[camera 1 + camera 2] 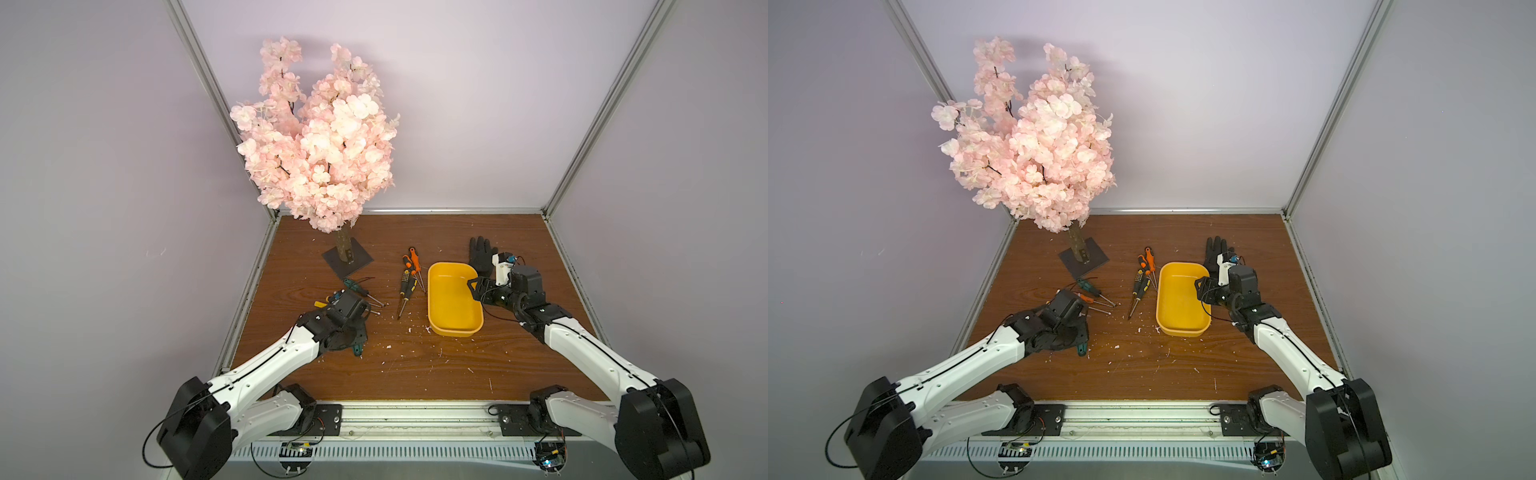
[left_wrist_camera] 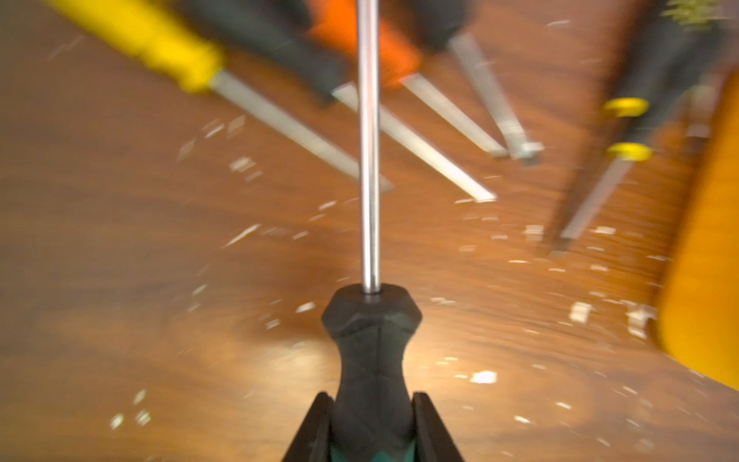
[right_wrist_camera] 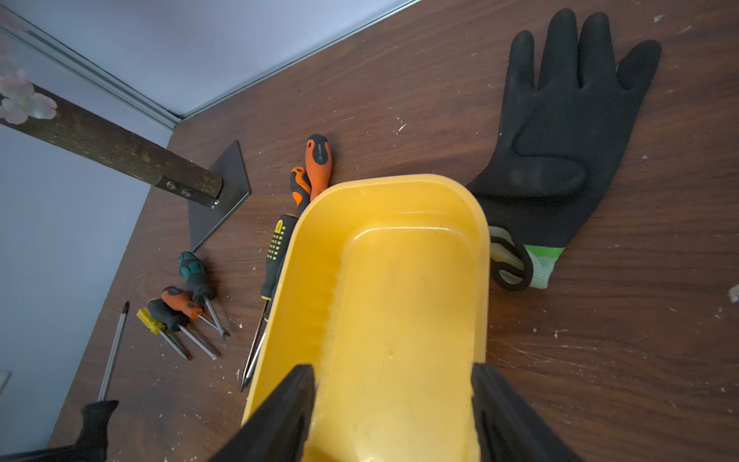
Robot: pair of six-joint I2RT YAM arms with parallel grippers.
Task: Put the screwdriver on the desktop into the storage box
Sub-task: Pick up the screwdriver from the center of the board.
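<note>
Left tool: you gripped the screwdriver by its handle, for carrying.
Right tool: you had it open over the box, probably to steady it.

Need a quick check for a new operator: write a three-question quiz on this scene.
1. True or false: the storage box already holds a screwdriver.
2. The left claw grips: A) a hammer, B) a black-and-green-handled screwdriver, C) nothing.
3. What garment lies on the desktop beside the storage box?
Key: 1 false; 2 B; 3 the black glove.
</note>
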